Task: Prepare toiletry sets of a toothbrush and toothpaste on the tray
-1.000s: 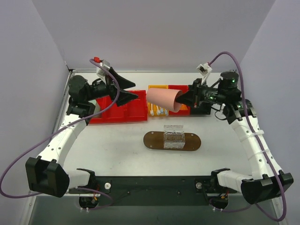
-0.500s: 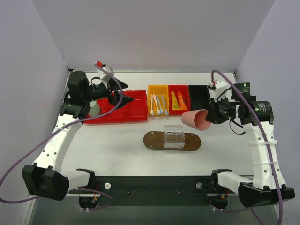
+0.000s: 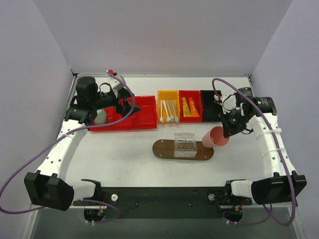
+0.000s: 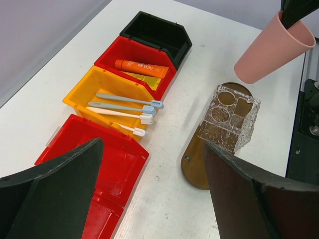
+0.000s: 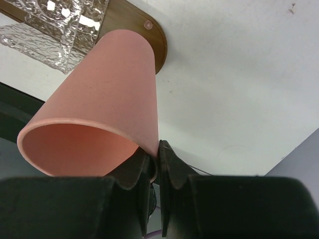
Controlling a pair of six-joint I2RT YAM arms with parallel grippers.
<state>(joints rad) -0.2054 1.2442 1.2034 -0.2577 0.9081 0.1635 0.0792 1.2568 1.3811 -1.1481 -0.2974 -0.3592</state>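
right gripper (image 5: 155,162) is pinching the rim of a pink cup (image 5: 99,94), its two fingers closed tight on the thin wall, one inside the mouth and one outside. the cup is tilting, its mouth facing back toward the wrist and its narrow base pointing down at the right end of the tray (image 3: 162,148); whether the base is touching the wood i cannot tell. the tray is lying on the white table (image 3: 124,159), in front of the row of bins. a clear textured glass holder (image 4: 229,117) is standing on the tray's middle, just beside the cup.

left gripper (image 4: 152,147) is hanging with its jaws spread wide and gripping nothing, over the large red bin (image 3: 142,117) at the left of the row.

the toothbrushes (image 4: 124,107) are lying side by side in the yellow bin (image 3: 168,93), some white and some pale blue. the toothpaste tubes (image 4: 142,66), one orange and one yellow, are lying in the small red bin (image 3: 191,92) next to it. a black bin (image 4: 159,35) is sitting at the right end of the row. no toothbrush or toothpaste is lying on the tray.
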